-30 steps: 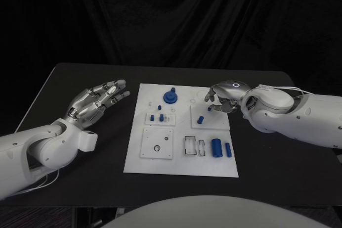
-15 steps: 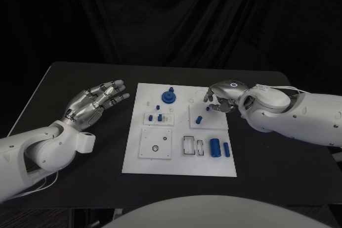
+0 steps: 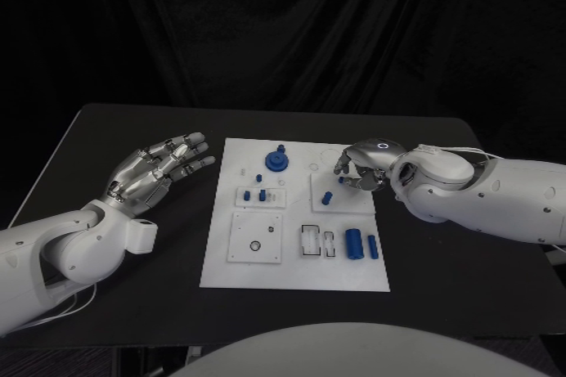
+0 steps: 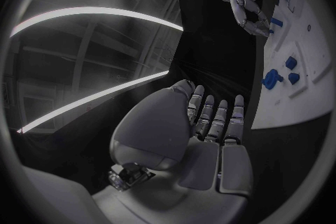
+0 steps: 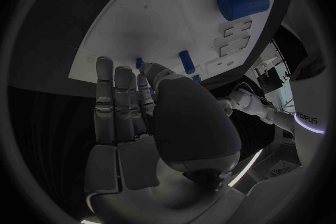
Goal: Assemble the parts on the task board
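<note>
Blue parts (image 3: 354, 244), white task board (image 3: 295, 271)

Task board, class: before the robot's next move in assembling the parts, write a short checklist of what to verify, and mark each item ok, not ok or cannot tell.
1. Task board lies flat on the table: ok.
2. Right hand is over the board's far right part: ok.
3. Right hand holds a part: cannot tell; its fingers are curled in near a small blue peg.
4. Left hand is off the board, fingers apart, holding nothing: ok.
5. Two blue cylinders lie loose at the board's near right: ok.
</note>
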